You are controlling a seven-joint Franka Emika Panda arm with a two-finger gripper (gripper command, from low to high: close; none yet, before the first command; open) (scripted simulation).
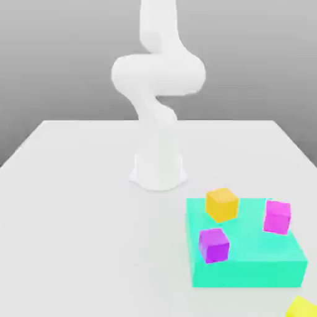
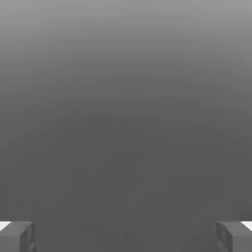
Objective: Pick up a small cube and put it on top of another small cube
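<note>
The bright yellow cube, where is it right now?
In the exterior view, the bright yellow cube sits on the white table at the bottom right corner, just past the teal block's near right corner.

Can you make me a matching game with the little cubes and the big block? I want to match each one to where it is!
Things:
1. orange-yellow cube
2. bright yellow cube
3. teal block
4. gripper

Places or states:
A. on the white table, holding three cubes
B. open, holding nothing
C. on the teal block, on its far side
D. on the table, off the block, at the picture's lower corner

Pairs: 1-C, 2-D, 3-A, 4-B
</note>
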